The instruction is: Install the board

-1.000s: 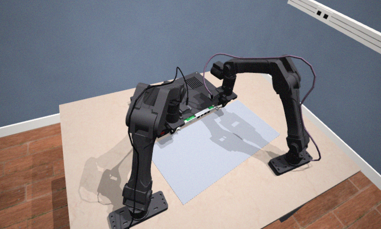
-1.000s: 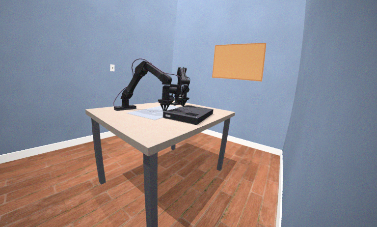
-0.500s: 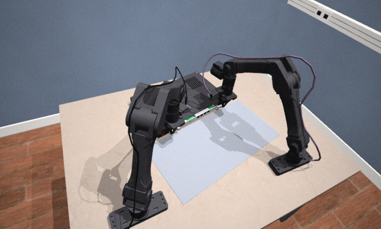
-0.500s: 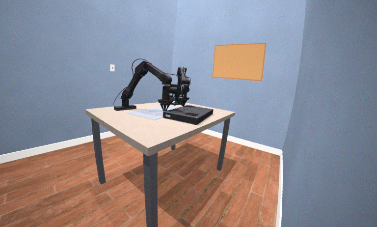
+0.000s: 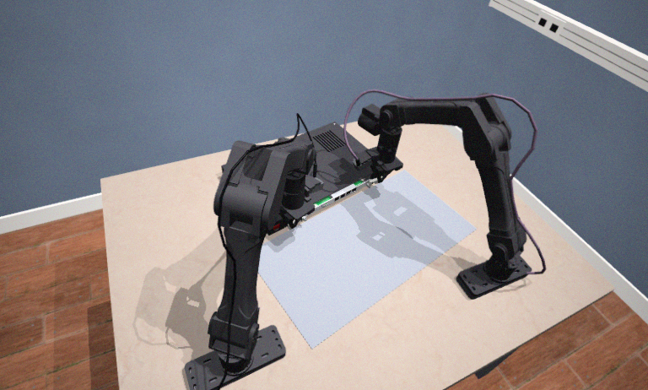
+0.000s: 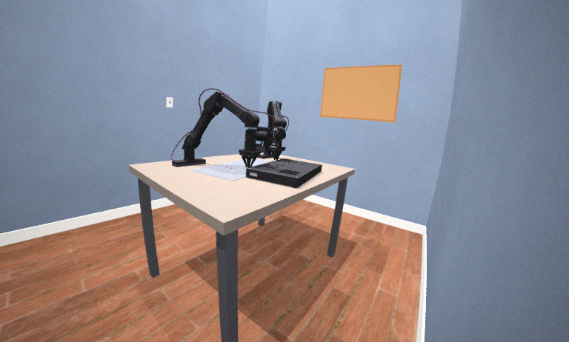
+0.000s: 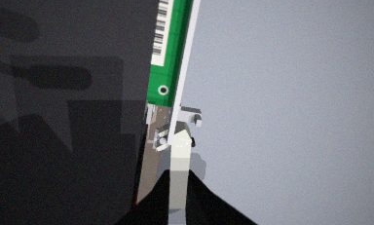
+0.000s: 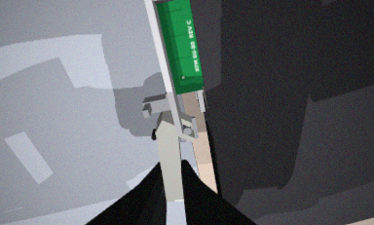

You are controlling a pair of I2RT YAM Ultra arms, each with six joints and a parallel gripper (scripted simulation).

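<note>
Green board (image 5: 323, 201) (image 7: 181, 45) (image 8: 177, 45) nearly in; left gripper (image 5: 297, 222) (image 6: 276, 158) (image 7: 178, 172) and right gripper (image 5: 380, 177) (image 6: 248, 165) (image 8: 173, 168) narrowly pinch open pale levers (image 7: 180, 154) (image 8: 168, 159). Next: push until both hooks reach their tabs.

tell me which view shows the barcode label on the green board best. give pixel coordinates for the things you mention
The left wrist view: the barcode label (image 7: 159, 40) shows close up there, its bars distinct, though cut off at the picture's top. The right wrist view shows the board's other end, without the barcode. No barcode can be made out in the top or exterior view.

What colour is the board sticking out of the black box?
Green, best seen in the left wrist view.
</note>
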